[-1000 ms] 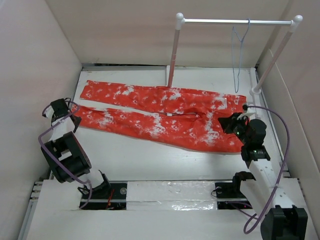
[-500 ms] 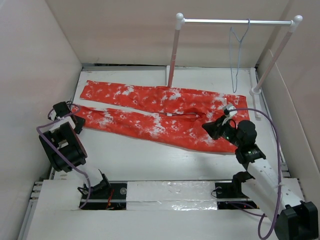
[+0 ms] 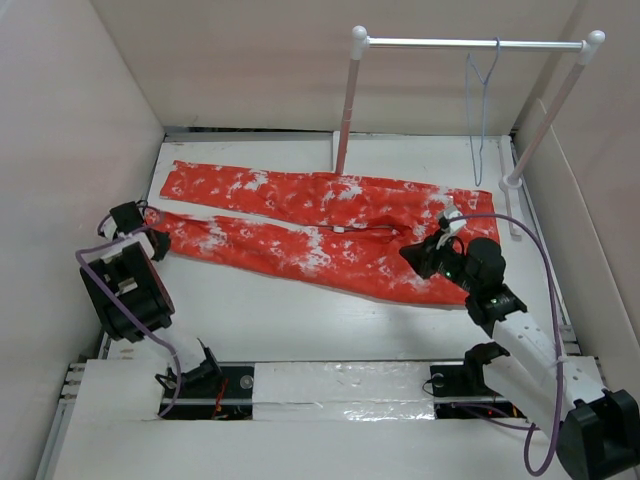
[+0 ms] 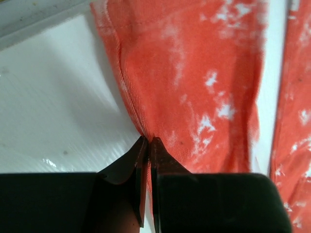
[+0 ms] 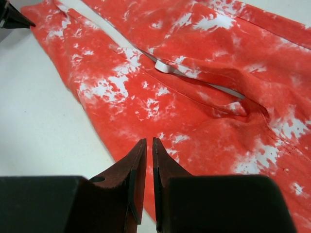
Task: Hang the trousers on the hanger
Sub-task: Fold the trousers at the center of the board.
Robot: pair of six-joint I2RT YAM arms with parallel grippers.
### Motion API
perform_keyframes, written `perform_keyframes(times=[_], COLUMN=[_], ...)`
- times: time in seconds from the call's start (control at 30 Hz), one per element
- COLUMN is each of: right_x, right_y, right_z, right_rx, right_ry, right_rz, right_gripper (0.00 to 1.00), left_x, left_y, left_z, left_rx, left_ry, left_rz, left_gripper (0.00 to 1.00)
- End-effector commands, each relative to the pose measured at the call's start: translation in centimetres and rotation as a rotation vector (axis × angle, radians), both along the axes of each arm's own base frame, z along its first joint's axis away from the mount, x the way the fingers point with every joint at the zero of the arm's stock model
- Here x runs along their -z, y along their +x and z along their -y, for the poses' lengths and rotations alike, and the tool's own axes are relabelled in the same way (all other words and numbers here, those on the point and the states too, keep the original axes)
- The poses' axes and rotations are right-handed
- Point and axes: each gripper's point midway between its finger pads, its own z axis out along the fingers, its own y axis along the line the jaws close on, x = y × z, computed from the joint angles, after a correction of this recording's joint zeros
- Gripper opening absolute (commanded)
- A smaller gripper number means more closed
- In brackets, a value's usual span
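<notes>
Red-orange trousers (image 3: 300, 215) lie flat on the worktop (image 3: 300, 320), legs to the left, waist to the right, nothing lifted yet. Pale wire hanger (image 3: 480, 110) hangs from the rack crossbar (image 3: 470, 43) at far right, well apart from the cloth and untouched.

Change vs 1 s ago: right end effector (image 5: 146, 141) has slid inward from the waist end and now sits over the near edge of the near leg, approx. at thigh level. Its fingers are narrow, only a sliver between them, nothing held. The tips are clear above the cloth.

Left end effector (image 4: 147, 141) has barely shifted and is at the near leg's cuff. Fingers are pressed together w/ the hem ridging up into the tips, so prob. pinching the cuff.

Meaning: setup phase, task barely begun. Right arm looks to be hunting a grip pt nearer mid-length, poss. to gather or fold the legs before they go to the hanger. It'd need to open first to take any cloth.
</notes>
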Motion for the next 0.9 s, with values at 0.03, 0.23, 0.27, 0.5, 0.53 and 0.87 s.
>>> perform_keyframes(times=[0.03, 0.23, 0.27, 0.5, 0.53, 0.87], right_x=[-2.8, 0.9, 1.9, 4.9, 5.2, 7.4], right_y=[1.4, 2.0, 1.7, 0.7, 0.6, -0.3], right_z=[0.3, 4.0, 4.5, 8.8, 8.8, 14.2], right_rx=[0.054, 0.256, 0.279, 0.473, 0.465, 0.832], right_ry=[0.007, -0.082, -0.092, -0.06, -0.054, -0.019], right_rz=[0.079, -0.062, -0.084, -0.184, -0.192, -0.334], right_gripper=[0.2, 0.57, 0.6, 0.61, 0.59, 0.0], left_x=[-5.4, -14.0, -15.1, -23.4, -24.3, -29.4], left_y=[0.6, 0.9, 0.7, -3.8, -4.1, -8.8], left_z=[1.5, 5.5, 5.9, 7.9, 8.0, 12.8], left_rx=[-0.015, 0.056, 0.07, 0.129, 0.138, 0.33], left_ry=[0.087, 0.183, 0.186, 0.285, 0.304, 0.369], left_rz=[0.129, 0.353, 0.386, 0.615, 0.635, 0.874], left_gripper=[0.0, 0.0, 0.0, 0.0, 0.0, 0.0])
